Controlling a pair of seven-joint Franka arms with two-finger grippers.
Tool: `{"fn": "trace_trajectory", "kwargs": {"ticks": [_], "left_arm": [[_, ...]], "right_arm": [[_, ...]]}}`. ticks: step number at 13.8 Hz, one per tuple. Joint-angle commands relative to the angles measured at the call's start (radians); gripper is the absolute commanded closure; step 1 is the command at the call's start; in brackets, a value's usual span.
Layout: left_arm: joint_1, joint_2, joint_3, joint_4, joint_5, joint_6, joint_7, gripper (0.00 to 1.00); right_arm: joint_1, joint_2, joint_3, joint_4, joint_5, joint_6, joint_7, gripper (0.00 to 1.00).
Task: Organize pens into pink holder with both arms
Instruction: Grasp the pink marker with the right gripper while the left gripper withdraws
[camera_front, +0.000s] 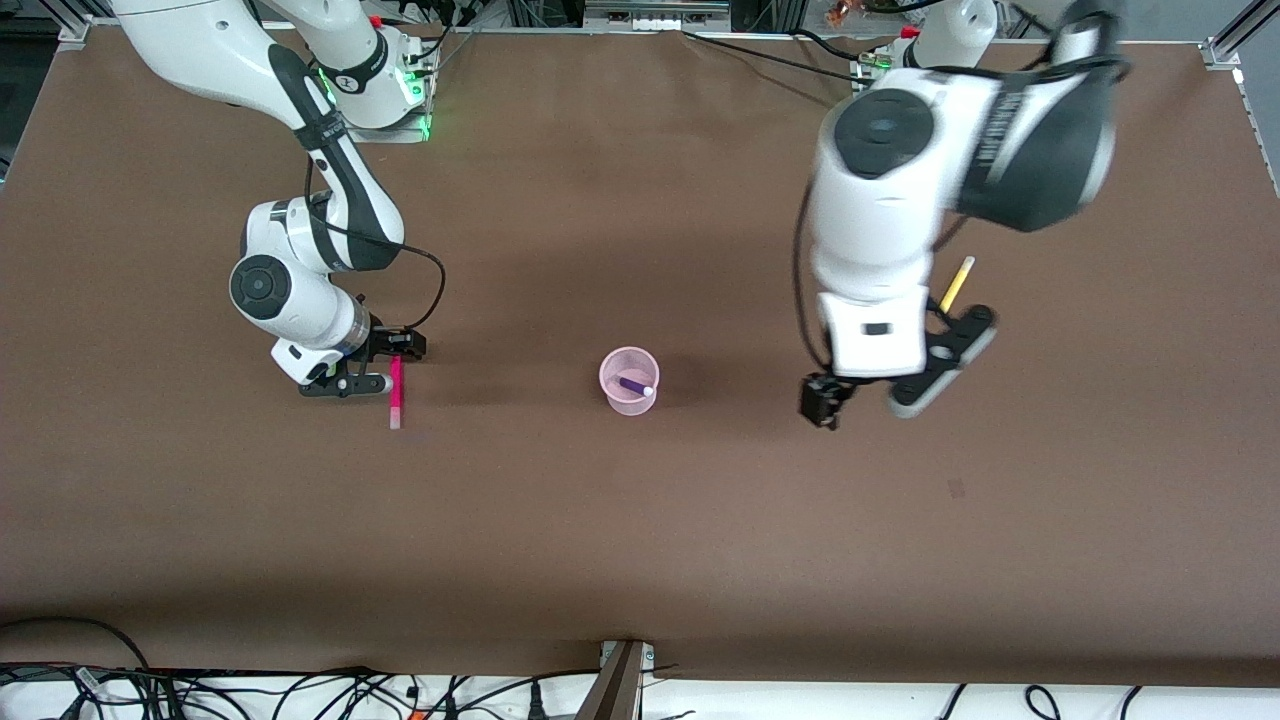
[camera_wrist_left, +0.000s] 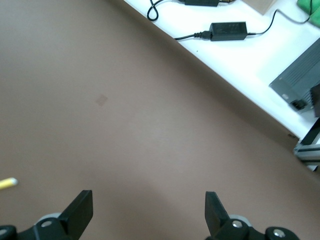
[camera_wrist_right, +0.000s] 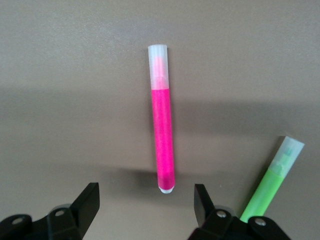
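Note:
The pink holder (camera_front: 629, 381) stands mid-table with the purple pen (camera_front: 636, 385) inside it. The magenta-pink pen (camera_front: 396, 392) lies flat toward the right arm's end. My right gripper (camera_front: 388, 363) is open and low over this pen's end. In the right wrist view the pen (camera_wrist_right: 163, 130) has its end between the open fingers of the gripper (camera_wrist_right: 145, 196), untouched. The green pen (camera_wrist_right: 270, 187) lies beside one finger; it is hidden in the front view. The yellow pen (camera_front: 957, 283) lies by the left arm; its tip also shows in the left wrist view (camera_wrist_left: 7, 183). My left gripper (camera_front: 865, 400) (camera_wrist_left: 148, 204) is open and empty above bare table.
The brown table mat (camera_front: 640, 550) ends at a white ledge with cables (camera_front: 300, 695) nearest the front camera. A black power adapter (camera_wrist_left: 227, 31) lies on that white surface in the left wrist view. A small dark mark (camera_front: 957, 488) is on the mat.

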Motion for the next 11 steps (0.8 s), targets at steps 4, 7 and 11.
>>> {"fn": "trace_trajectory", "kwargs": {"ticks": [4,7,11], "left_arm": [[0.183,-0.14,-0.017,-0.121,-0.135,-0.166,0.626,0.0],[0.278,-0.198,-0.017,-0.217,-0.213,-0.169,0.896,0.0],[0.369,-0.29,-0.017,-0.395,-0.252,-0.116,1.154,0.0]], "right_arm": [[-0.015,0.047,0.003,-0.011,0.018,0.081,-0.006,0.3],[-0.017,0.047,0.003,-0.012,0.018,0.081,-0.008,0.52],[-0.017,0.053,0.003,-0.012,0.018,0.079,-0.008,0.85]]}}
